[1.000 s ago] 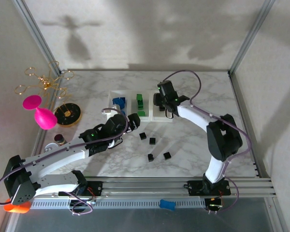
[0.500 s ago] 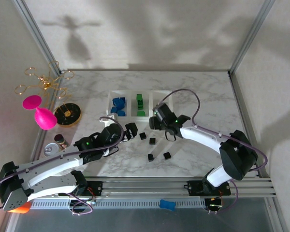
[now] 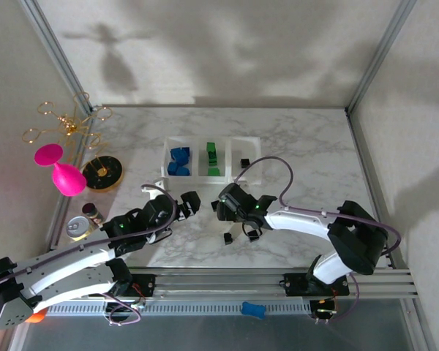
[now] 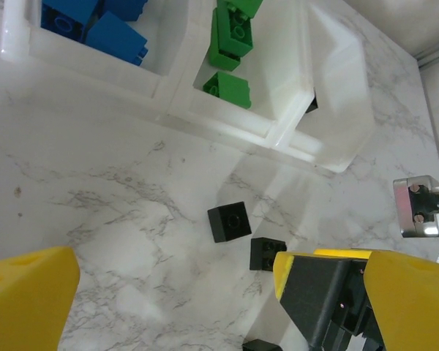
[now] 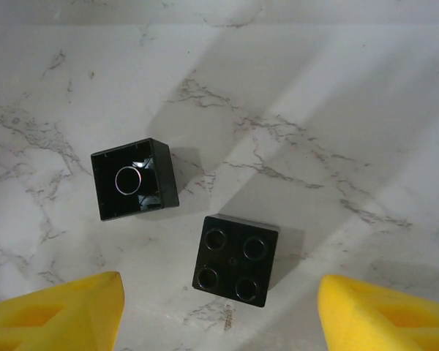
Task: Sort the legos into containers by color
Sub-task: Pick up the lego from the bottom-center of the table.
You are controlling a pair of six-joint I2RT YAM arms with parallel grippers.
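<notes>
The containers [image 3: 232, 178] stand mid-table: blue legos [image 3: 178, 161] in the left compartment, green legos [image 3: 213, 156] in the middle one, one black lego [image 3: 244, 161] in the right one. My right gripper [image 3: 221, 208] hangs open low over two black legos on the marble. One lies studs up [image 5: 236, 259] between my right gripper's [image 5: 219, 314] yellow fingertips [image 5: 58, 314], untouched. The other lies hollow side up [image 5: 134, 179] just beyond. Another black lego [image 3: 227, 238] lies nearer the bases. My left gripper [image 3: 188, 203] is open and empty, just left of the right one.
A black and gold dish [image 3: 102, 174], a pink ornament [image 3: 62, 175] and a small can [image 3: 80, 227] sit along the left edge. The containers' rim [image 4: 227, 124] lies just beyond the loose black legos [image 4: 229, 221]. Metal frame posts bound the table.
My right arm has come back from over the right compartment down to the black legos on the table, its jaws spreading wider. My left arm has drawn back toward its base.
</notes>
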